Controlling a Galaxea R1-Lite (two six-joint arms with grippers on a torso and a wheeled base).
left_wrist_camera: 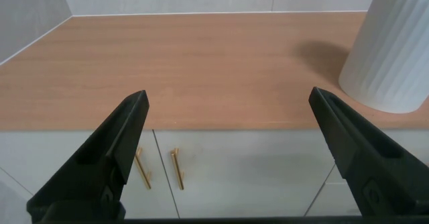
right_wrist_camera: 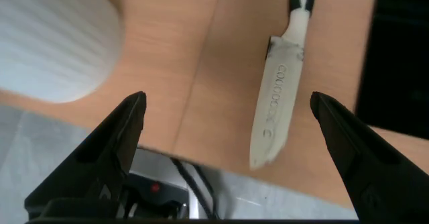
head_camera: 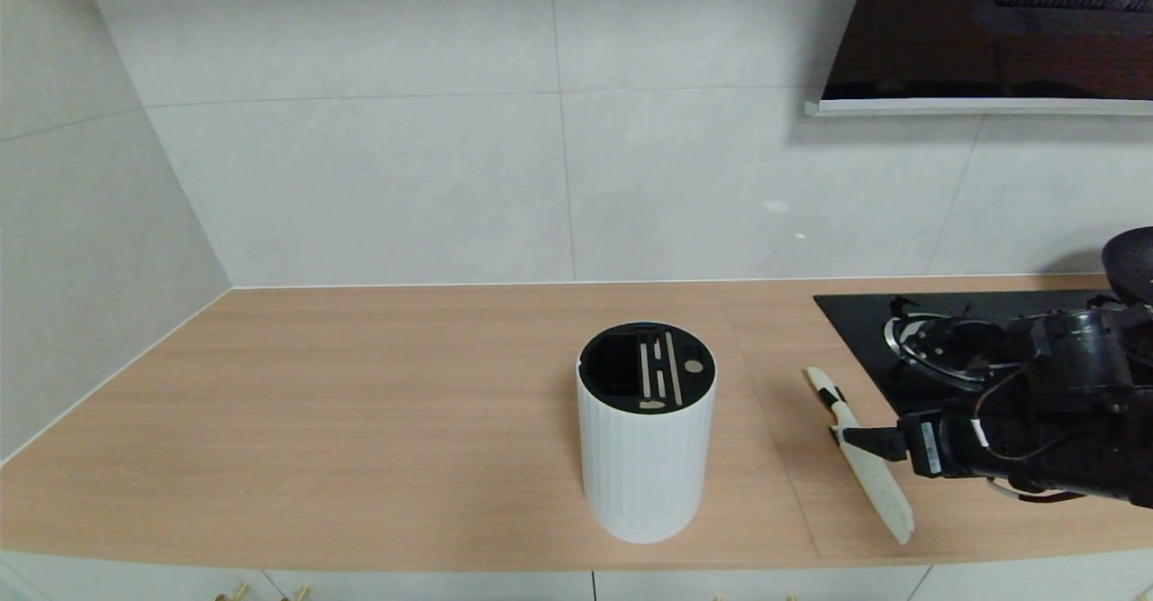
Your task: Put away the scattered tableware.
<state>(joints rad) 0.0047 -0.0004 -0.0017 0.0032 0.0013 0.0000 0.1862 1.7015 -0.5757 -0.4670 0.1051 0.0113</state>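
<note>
Pale tiled walls [head_camera: 360, 177], wooden countertop [head_camera: 360, 403], black hob [head_camera: 860, 335], dark hood [head_camera: 991, 33] above.

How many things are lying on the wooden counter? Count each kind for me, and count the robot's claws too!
Knife: 1
White holder: 1
Claws: 2, the left claw and the right claw, both open
Total: 4
</note>
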